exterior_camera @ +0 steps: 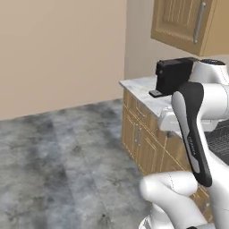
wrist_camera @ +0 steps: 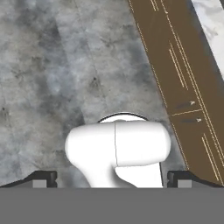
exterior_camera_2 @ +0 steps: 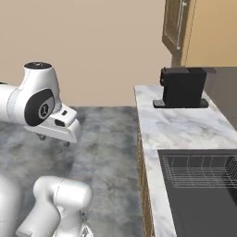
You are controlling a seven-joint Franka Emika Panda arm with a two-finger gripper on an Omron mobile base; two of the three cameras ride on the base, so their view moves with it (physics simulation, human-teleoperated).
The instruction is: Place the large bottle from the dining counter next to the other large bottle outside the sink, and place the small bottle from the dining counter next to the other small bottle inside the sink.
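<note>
My gripper hangs open over the grey floor, left of the counter's end, with nothing between its fingers. In the hand view the two dark fingertips stand far apart and look down on the floor and the wood cabinet fronts. The sink is a dark grey basin set in the marble counter, with a wire rack at its far end. A corner of the sink also peeks out behind my arm. The large bottle, the small bottles and the dining counter are out of view.
A black coffee machine stands at the far end of the marble counter, and it appears again past my arm. Wood wall cabinets hang above. Open grey floor spreads to the left, bounded by a beige wall.
</note>
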